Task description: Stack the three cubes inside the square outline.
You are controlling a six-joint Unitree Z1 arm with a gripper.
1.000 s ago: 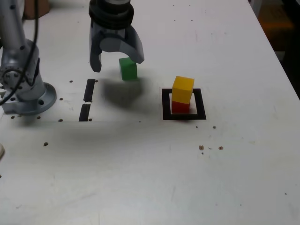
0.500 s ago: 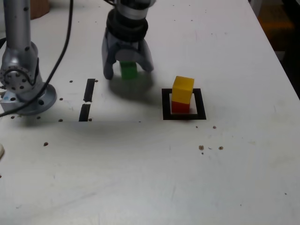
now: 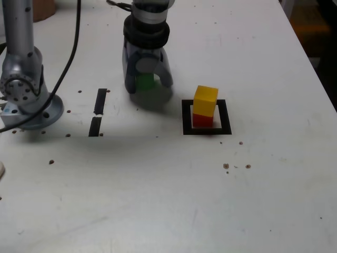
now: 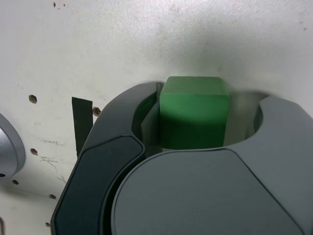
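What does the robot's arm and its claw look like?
The arm is a smooth silver-grey tube rising from a round grey base with bolt holes. A thin black cable hangs beside it. The gripper has a black ribbed collar above two curved, rounded grey fingers; the wrist view shows one side darker, almost black.

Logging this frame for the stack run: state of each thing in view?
gripper: down at the table, closing, jaws either side of the green cube
green cube: on the table, between the jaws, outside the outline
yellow cube: stacked on the red cube
red cube: inside the square outline, bottom of the stack
square outline: holds two cubes
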